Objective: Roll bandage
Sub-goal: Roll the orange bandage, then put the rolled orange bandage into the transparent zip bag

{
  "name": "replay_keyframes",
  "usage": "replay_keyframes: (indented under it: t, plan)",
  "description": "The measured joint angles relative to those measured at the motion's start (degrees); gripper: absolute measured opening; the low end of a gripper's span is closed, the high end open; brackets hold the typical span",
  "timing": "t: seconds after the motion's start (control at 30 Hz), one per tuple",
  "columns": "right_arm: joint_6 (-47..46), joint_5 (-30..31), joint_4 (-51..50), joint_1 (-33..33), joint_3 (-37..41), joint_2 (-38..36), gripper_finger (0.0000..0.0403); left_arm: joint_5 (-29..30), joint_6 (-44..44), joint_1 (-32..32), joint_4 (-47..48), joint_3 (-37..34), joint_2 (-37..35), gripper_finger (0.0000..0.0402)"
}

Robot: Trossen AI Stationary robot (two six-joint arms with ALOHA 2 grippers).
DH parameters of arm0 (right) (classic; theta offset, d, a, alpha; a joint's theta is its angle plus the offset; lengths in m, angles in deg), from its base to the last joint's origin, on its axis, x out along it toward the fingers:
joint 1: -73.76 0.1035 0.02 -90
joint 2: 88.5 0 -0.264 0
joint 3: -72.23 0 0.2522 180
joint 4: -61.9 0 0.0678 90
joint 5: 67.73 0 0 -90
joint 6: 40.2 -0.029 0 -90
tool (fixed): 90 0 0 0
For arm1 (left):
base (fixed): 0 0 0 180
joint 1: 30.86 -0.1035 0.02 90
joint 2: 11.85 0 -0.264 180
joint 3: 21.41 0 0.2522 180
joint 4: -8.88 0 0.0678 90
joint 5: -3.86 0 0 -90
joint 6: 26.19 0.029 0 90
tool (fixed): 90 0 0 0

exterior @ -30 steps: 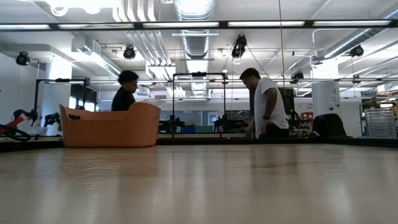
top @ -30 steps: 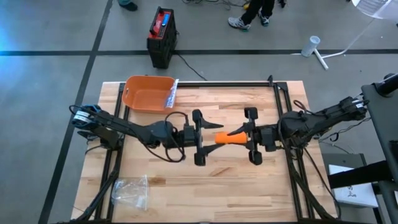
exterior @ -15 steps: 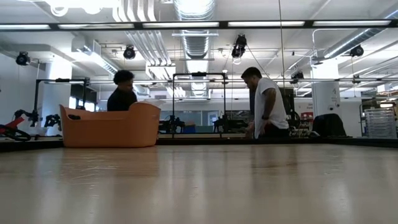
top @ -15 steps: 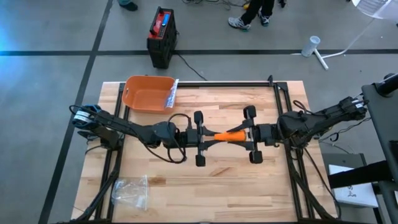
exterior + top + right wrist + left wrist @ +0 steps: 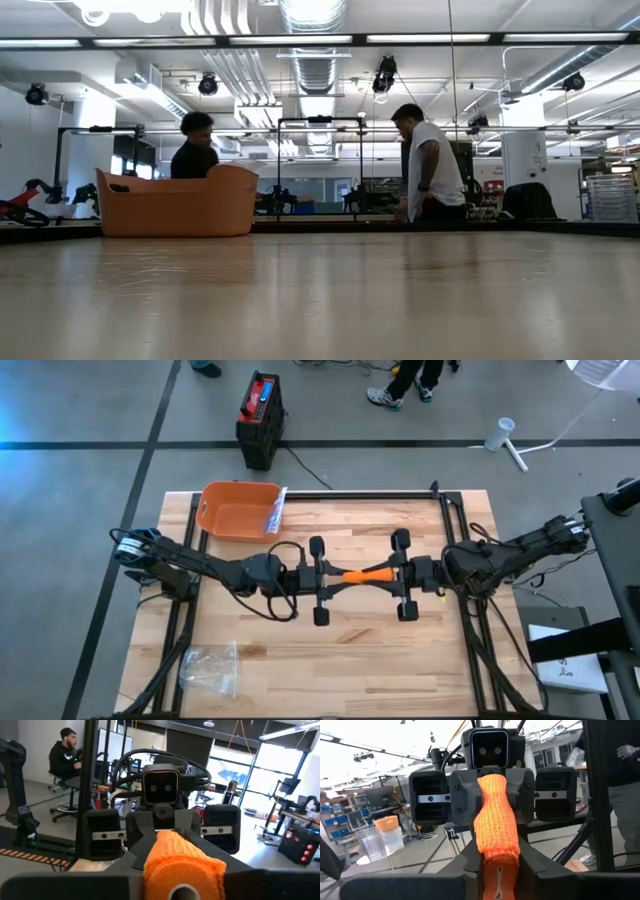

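An orange bandage [image 5: 365, 575], rolled into a thick tube, spans level between my two grippers above the middle of the table. My left gripper [image 5: 335, 577] comes from the table's left and is shut on one end. My right gripper [image 5: 392, 574] faces it from the right and is shut on the other end. The left wrist view shows the bandage [image 5: 495, 820] running from my own fingers to the right gripper [image 5: 492, 780]. In the right wrist view the roll [image 5: 182, 860] reaches the left gripper [image 5: 161, 832]. The low view shows neither the bandage nor the grippers. My left gripper pinches the bandage's left end [image 5: 497, 857] between its two fingers, and that end is squeezed flat to a slit. The fingers lie level, from the table's left, along the roll. The bandage is lifted clear of the table. My right gripper holds the bandage's right end [image 5: 182, 870] between its two fingers; that end stays round, with an open core showing. The fingers come level from the table's right, along the roll. The roll lies level in the air.
An orange tub [image 5: 238, 510] stands at the table's far left, with a clear packet [image 5: 275, 510] at its rim. A crumpled plastic bag [image 5: 210, 668] lies near the front left corner. People sit and stand in the room beyond the table's far edge.
My left gripper has shut on the bandage's left end, which stood free between its open fingers a second ago. My right gripper has rolled a little about its own line. The bandage stays level and clear of the table and looks slimmer at its left end.
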Motion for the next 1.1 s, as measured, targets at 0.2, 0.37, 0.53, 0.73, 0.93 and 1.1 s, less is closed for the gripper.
replay_keyframes:
  t: [0.2,0.37,0.53,0.73,0.93,1.1]
  plan:
    - [0.52,0.21,-0.40,0.00,-0.39,-0.07,0.0072,0.18,1.45,0.24,2.33,-0.02,-1.21,0.0086]
    - [0.67,-1.81,-2.02,0.05,-1.69,-2.35,0.0070,8.78,2.75,2.16,15.69,0.10,-7.25,0.0176]
    - [0.67,-14.65,-7.66,0.07,-2.57,-7.55,0.0070,20.27,-2.54,6.70,36.42,0.11,-13.93,0.0264]
    - [-1.42,-38.21,-7.40,0.44,-2.47,-11.11,0.0070,20.19,-30.30,10.55,60.85,0.11,-18.32,0.0331]
    - [0.63,-39.72,-6.31,2.11,-2.23,-8.10,0.0070,19.43,-50.59,12.43,75.73,0.07,-16.32,0.0365]
    - [-2.47,-39.65,-1.80,3.42,-2.25,-3.46,0.0069,15.20,-55.12,12.46,80.07,0.04,-12.74,0.0377]
